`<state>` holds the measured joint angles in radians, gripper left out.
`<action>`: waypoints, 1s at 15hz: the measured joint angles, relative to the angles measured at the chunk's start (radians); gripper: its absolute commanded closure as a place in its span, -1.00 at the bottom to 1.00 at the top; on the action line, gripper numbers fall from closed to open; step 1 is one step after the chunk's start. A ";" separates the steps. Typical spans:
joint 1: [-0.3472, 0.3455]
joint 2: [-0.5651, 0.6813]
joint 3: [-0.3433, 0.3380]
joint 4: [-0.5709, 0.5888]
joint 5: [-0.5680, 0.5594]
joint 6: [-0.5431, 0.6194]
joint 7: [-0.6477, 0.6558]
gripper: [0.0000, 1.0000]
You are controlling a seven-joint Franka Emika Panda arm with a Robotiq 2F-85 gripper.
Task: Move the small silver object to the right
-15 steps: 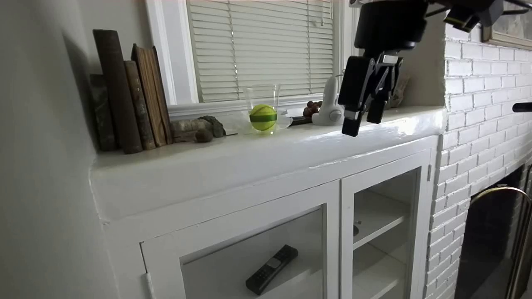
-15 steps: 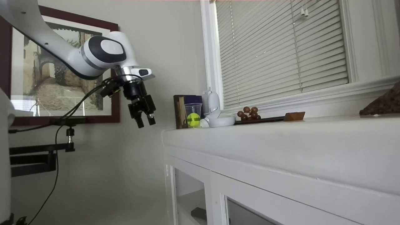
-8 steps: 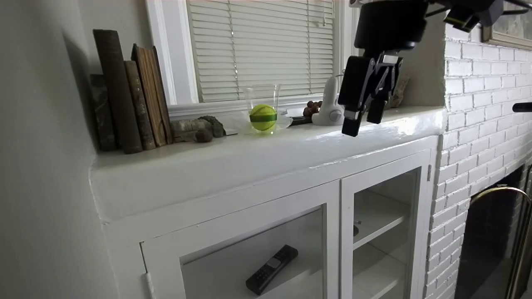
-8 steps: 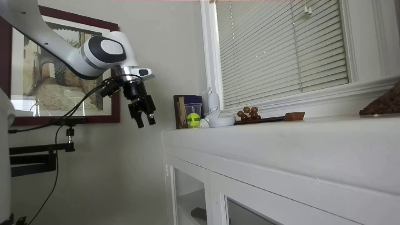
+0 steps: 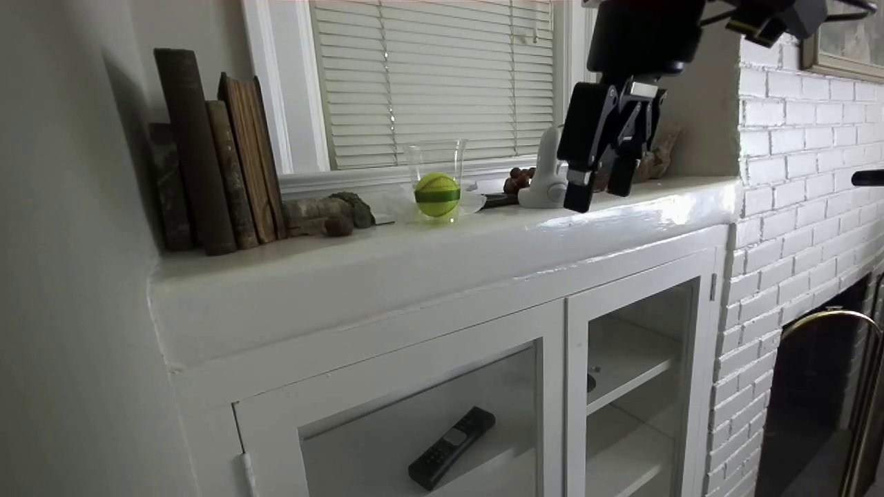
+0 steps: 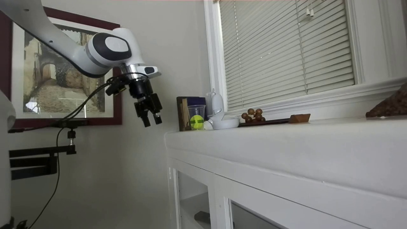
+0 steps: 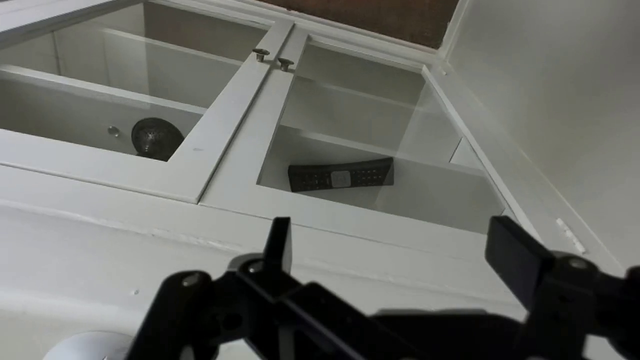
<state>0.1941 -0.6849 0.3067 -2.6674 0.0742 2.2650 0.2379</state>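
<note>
I cannot make out a small silver object on the ledge (image 5: 483, 238) in any view. A dark metallic domed thing (image 7: 157, 138) sits behind the cabinet glass in the wrist view, with a small shiny round thing (image 7: 113, 131) beside it. My gripper (image 5: 599, 190) is open and empty. It hangs in the air with its fingers down, in front of the ledge, and overlaps the white device (image 5: 548, 176) in that exterior view. My gripper also shows in an exterior view (image 6: 152, 121) and in the wrist view (image 7: 387, 242), with its fingers wide apart and nothing between them.
On the ledge stand old books (image 5: 207, 166), stone-like pieces (image 5: 324, 212), a clear cup (image 5: 438, 152) with a yellow-green ball (image 5: 437, 195), brown wooden balls (image 6: 253, 115) and a wooden wedge (image 6: 299, 118). A black remote (image 7: 341, 175) lies behind the cabinet glass. A window (image 6: 283, 47) backs the ledge.
My gripper has risen slightly. It has shifted a little left in one exterior picture and right, toward the ledge, in another. It stays open. Nothing on the ledge has moved.
</note>
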 measured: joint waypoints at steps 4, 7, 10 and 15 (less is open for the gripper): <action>-0.036 0.035 -0.085 0.099 -0.001 -0.004 -0.027 -1.00; -0.051 0.089 -0.132 0.202 0.001 -0.005 -0.035 -1.00; -0.063 0.154 -0.149 0.305 0.002 -0.005 -0.034 -1.00; -0.096 0.287 -0.157 0.479 0.002 -0.006 -0.023 -1.00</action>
<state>0.0977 -0.3983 0.1494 -2.1880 0.0760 2.2594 0.2149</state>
